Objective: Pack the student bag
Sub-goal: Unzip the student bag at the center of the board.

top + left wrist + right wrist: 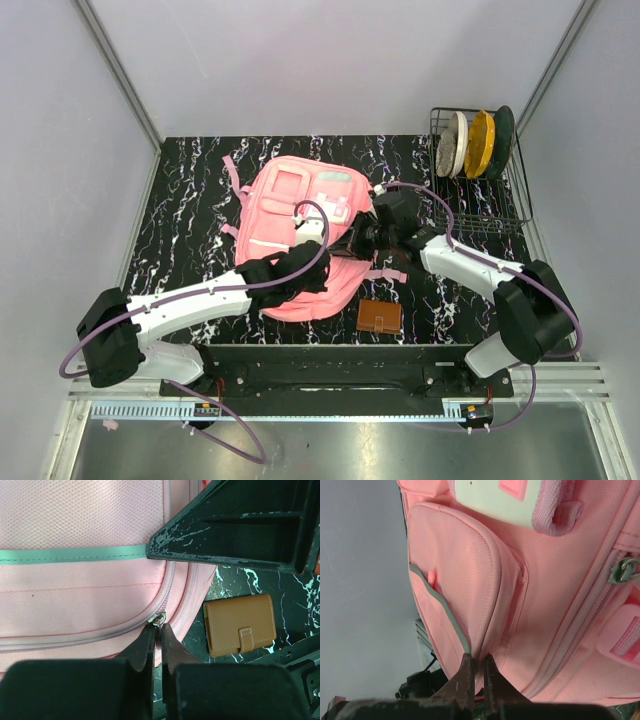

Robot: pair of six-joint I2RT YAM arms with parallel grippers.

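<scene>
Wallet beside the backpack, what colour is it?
The wallet is tan brown; left wrist view shows it best.

Wallet point(380, 316) just right of student bag point(278, 215); dish rack point(487, 207) behind, far right.

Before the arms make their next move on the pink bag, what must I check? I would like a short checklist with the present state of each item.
1. Left end effector shut on the zipper pull: ok.
2. Right end effector pinching the student bag at a pocket seam: ok.
3. Zipper track opened for packing: not ok, it is closed where visible.
4. Brown wallet lying free beside the bag: ok.
5. Room inside the bag: cannot tell.
</scene>
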